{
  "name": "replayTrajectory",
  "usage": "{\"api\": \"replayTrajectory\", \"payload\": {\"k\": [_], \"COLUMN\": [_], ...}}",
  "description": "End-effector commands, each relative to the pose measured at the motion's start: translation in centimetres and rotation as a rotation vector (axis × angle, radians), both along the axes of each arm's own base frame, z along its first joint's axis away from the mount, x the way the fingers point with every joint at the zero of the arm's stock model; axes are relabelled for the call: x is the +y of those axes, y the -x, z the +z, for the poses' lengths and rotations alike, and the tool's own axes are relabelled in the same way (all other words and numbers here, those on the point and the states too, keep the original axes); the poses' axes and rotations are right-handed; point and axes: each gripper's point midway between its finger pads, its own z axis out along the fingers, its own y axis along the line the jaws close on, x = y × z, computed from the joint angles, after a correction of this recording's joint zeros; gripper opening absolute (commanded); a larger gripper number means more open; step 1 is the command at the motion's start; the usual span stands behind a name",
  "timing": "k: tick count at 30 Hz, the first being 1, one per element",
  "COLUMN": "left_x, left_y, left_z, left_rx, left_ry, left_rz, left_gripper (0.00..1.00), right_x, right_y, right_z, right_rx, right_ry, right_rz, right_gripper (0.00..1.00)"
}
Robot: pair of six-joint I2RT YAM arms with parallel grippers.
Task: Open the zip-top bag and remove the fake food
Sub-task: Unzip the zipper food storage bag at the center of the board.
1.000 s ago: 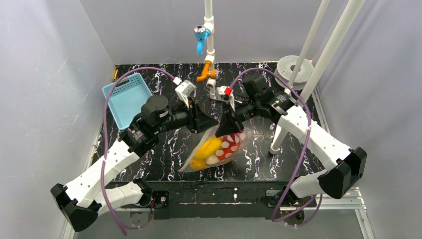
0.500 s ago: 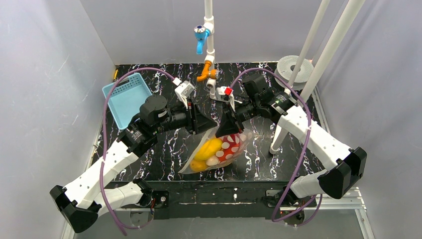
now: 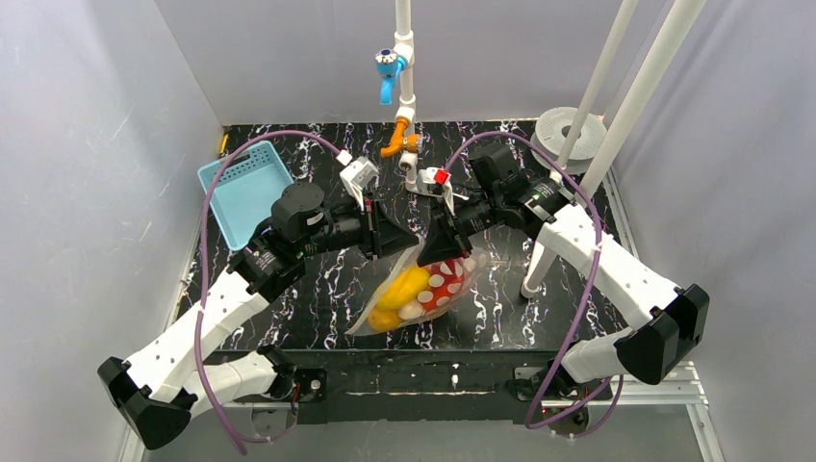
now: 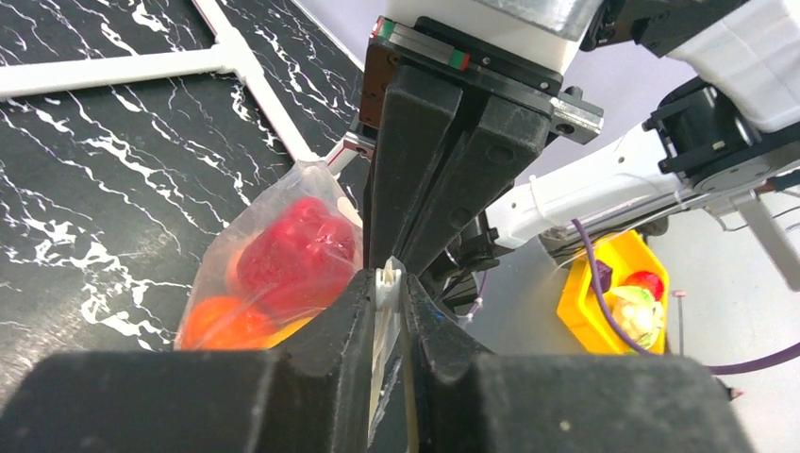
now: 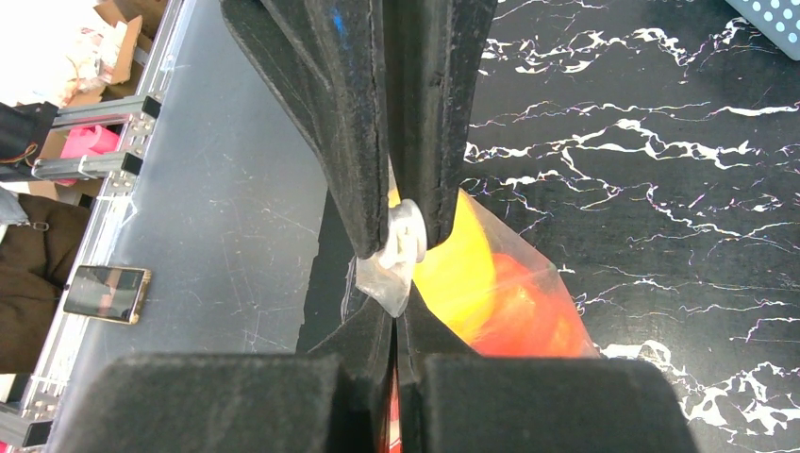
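Above the table [image 3: 318,289], left gripper [image 4: 387,279] has tightened onto the zip-top bag [image 3: 428,289]; right gripper [image 5: 394,317] clamps it too.

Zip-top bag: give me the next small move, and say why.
Probably draw the left gripper and right gripper gently apart to peel the seal open. Each pinches the top edge of the bag, facing the other. The food is all inside, and the mouth looks shut.

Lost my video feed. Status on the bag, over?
Left gripper and right gripper shut on zip-top bag, top edge. Fake food inside. Nothing blocking.
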Motion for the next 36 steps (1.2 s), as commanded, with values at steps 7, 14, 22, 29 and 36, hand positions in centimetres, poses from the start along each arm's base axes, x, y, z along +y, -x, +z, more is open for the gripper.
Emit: {"api": "replayTrajectory", "payload": {"k": [7,14,22,29,36], "left_x": [0.5,1.2,1.3,1.2,0.9], "left_y": [1.0,1.8,2.6,2.2,1.7], "left_z": [-0.8,-2.3,-2.4,-2.3,-3.1], "left_rx": [-0.034,-0.048,-0.085,-0.12,-0.12], "left_ry": [-0.032,-0.093,-0.097,-0.135,-0.167], "left_rz": [-0.054,-0.084,-0.138,-0.155,-0.169], "left_gripper": [0.0,0.0,0.0,0.0,0.0], "right_x": [-0.5,-0.8,-0.7,-0.5,-0.7], "right_y": [1.1,0.7,0.2,-0.1,0.4], "right_z": [2.3,2.5,1.8,0.4,0.2], "right_rx": [-0.044,-0.044,-0.04,-0.029,-0.026], "right_ry": [-0.077,-0.083,-0.066,-0.041,-0.047], "right_rz": [0.039,0.02,0.003,-0.005,0.02], "right_gripper": [0.01,0.01,0.01,0.01,0.14]}}
